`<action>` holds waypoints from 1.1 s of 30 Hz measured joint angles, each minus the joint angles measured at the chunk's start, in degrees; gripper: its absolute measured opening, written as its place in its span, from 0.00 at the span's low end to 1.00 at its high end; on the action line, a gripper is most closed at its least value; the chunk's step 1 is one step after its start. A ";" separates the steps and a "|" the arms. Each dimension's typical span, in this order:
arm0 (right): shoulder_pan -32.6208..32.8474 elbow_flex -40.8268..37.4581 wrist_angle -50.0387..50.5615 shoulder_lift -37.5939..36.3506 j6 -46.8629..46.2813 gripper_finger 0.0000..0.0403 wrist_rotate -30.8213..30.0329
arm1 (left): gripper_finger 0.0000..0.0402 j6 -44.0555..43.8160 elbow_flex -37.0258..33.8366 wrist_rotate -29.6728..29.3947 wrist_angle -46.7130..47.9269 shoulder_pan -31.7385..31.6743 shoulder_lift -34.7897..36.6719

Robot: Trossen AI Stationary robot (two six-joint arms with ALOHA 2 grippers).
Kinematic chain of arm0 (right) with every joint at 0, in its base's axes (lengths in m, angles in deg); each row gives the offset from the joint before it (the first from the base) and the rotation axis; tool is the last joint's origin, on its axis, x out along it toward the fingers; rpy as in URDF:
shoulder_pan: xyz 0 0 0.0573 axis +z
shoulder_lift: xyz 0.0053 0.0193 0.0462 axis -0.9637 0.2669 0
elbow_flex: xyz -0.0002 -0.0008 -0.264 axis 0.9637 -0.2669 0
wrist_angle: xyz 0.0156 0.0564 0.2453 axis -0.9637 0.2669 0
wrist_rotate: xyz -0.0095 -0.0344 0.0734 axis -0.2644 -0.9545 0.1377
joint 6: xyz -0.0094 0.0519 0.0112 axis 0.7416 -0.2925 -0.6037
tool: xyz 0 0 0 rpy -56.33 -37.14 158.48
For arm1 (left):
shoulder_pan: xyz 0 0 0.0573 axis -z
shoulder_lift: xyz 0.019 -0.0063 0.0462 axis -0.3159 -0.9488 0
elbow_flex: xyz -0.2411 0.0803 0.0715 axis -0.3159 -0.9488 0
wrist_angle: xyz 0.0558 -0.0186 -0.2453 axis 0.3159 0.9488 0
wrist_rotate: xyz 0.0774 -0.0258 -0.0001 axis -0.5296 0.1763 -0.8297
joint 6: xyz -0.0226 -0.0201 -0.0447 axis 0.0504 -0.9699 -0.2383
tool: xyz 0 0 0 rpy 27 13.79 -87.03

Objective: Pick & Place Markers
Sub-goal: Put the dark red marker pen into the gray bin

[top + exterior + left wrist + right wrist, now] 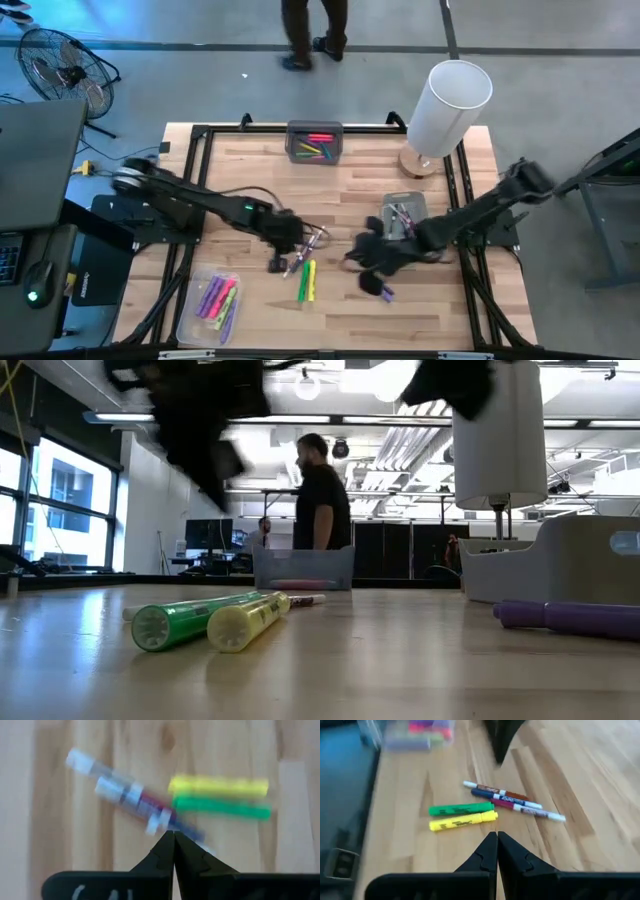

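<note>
left gripper (173, 836): fingers together, empty, above thin white-barrelled markers (127, 795)
right gripper (497, 836): together, empty
risk: closed jaws would just scatter markers across desk (340, 190)

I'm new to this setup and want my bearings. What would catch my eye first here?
Mid-table, a green marker and a yellow marker lie side by side, with three thin white pens next to them. The left gripper and right gripper, both shut and empty, hover to either side. A tall white cylinder stands at the far right corner.
</note>
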 joint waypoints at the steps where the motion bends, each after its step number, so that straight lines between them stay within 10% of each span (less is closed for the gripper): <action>1: -0.86 3.44 1.96 2.93 2.91 0.00 0.64 | 0.00 -0.71 -2.88 -0.50 0.01 0.00 3.16; 12: -14.15 34.08 28.71 30.49 29.26 0.11 15.79 | 0.00 -6.31 -21.14 -0.60 -2.39 0.00 25.07; 17: -18.08 42.43 33.80 38.84 38.47 0.22 13.64 | 0.00 -6.44 -23.02 0.70 -1.10 0.00 28.70; 33: -21.01 42.09 38.81 46.20 49.74 0.16 15.05 | 0.00 -4.95 -23.34 2.34 3.63 0.00 29.44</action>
